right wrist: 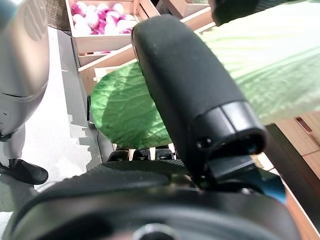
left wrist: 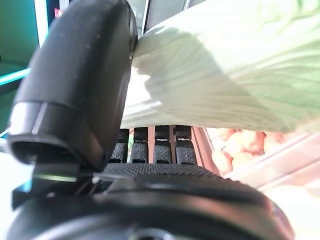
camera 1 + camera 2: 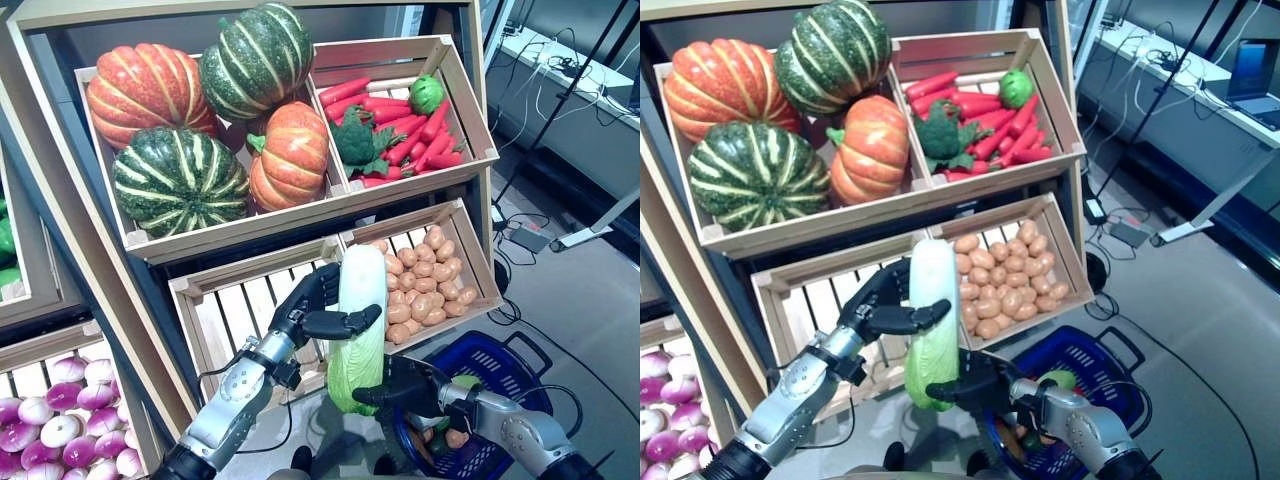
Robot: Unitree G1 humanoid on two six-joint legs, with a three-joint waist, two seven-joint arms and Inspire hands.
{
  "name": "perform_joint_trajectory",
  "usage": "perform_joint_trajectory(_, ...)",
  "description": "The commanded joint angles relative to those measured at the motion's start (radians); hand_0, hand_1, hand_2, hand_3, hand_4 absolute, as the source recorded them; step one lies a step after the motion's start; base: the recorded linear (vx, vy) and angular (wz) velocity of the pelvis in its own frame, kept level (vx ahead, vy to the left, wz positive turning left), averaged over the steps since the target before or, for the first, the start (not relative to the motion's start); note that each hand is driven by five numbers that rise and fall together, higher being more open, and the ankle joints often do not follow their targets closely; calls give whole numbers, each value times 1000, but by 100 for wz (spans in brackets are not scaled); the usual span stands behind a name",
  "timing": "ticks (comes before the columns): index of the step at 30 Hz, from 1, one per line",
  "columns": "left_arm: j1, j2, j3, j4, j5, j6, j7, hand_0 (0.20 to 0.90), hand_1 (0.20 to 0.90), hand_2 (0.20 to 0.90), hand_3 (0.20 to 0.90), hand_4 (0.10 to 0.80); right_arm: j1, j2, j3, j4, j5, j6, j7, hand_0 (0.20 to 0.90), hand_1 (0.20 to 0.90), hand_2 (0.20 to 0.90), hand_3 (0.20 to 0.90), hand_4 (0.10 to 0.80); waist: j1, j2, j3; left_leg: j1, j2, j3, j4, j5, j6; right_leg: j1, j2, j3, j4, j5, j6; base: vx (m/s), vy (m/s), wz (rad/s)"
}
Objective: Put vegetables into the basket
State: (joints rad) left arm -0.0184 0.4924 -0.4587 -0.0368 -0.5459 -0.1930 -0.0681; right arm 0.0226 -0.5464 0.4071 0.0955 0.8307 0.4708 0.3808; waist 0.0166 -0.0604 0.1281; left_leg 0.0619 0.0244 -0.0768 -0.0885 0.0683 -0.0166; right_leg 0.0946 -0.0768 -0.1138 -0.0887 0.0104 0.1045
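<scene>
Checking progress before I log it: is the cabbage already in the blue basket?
No: the cabbage is upright above the floor, gripped by the left hand, with the right hand open against its lower leaves, beside the blue basket.

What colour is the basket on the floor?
Blue basket, clearest in the left eye view.

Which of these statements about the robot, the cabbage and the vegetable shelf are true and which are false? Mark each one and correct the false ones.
1. Both hands hold the napa cabbage. False: left hand grips its upper part, right hand is open against its leafy lower end.
2. The blue basket is empty. False: some vegetables already lie in it.
3. The potatoes fill a crate below the carrots. True.
4. The cabbage lies in the basket. False: it is held upright beside it.
</scene>
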Motion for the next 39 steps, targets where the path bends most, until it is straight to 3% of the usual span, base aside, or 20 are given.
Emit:
perform_joint_trajectory(1, -149, -23, -20, -133, -40, -117, -68, 300, 300, 300, 300, 400, -76, -7, 34, -82, 45, -42, 40, 900, 900, 900, 900, 800, 10, -20, -63, 15, -9, 25, 12, -58, 6, -10, -45, 14, 15, 57, 15, 0, 0, 0)
perform_joint_trajectory(17, -133, -38, -84, -131, -193, -34, -141, 300, 300, 300, 300, 400, -94, 4, 46, -131, 113, -95, -7, 900, 900, 900, 900, 800, 3, -16, -71, 17, -9, 24, 8, -59, 11, -13, -41, 33, 12, 58, 18, 1, 0, 0)
perform_joint_trajectory(22, -123, -40, -84, -120, -218, -41, -138, 300, 300, 300, 300, 400, -92, 16, 38, -141, 145, -124, -14, 900, 900, 900, 900, 800, 3, -14, -72, 13, -9, 26, 10, -59, 13, -17, -41, 36, 14, 58, 18, 2, 0, -1)
perform_joint_trajectory(24, -120, -43, -80, -118, -223, -38, -143, 300, 300, 300, 300, 400, -90, 19, 35, -141, 143, -132, -6, 644, 644, 644, 644, 629, 3, -14, -71, 13, -9, 25, 10, -60, 14, -17, -41, 37, 14, 58, 18, 0, 0, 0)
perform_joint_trajectory(25, -120, -46, -79, -118, -221, -36, -146, 300, 300, 300, 300, 400, -88, 20, 35, -142, 144, -136, -10, 300, 300, 300, 300, 400, 4, -14, -71, 12, -9, 25, 10, -60, 14, -17, -41, 36, 14, 58, 18, 0, 0, 0)
perform_joint_trajectory(39, -108, -45, -73, -109, -223, -22, -146, 300, 300, 300, 300, 400, -78, 34, 21, -139, 165, -180, -21, 300, 300, 300, 300, 400, 0, -10, -69, 13, -7, 27, 12, -59, 15, -18, -39, 43, 15, 58, 15, 0, 0, 0)
